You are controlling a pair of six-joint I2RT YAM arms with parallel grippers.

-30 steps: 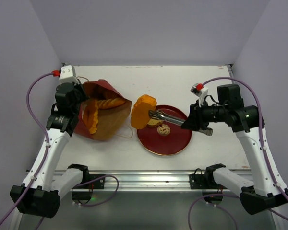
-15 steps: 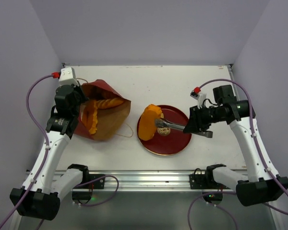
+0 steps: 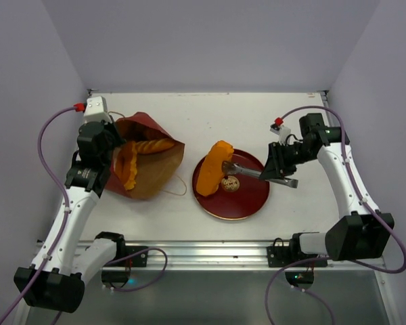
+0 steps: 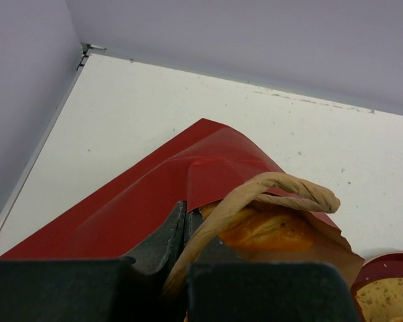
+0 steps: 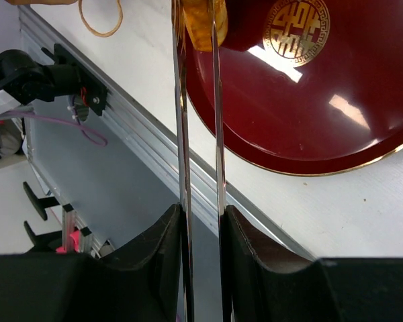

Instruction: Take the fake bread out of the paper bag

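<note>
White worktop [image 3: 210,115], a bit scuffed and speckled up close. It's boxed in by plain pale lilac walls: far wall [image 3: 210,40], left wall [image 3: 20,88], right wall [image 3: 386,74]. A silver metal rail [image 3: 210,252] runs along the near edge, with a grey surface [image 3: 210,298] below it. The light's soft and even, with only faint shadows.

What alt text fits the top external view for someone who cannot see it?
The right gripper holds metal tongs clamped on an orange loaf at the left edge of the red plate. The left gripper pinches the rim of the paper bag, which lies on its side with more bread inside.
</note>
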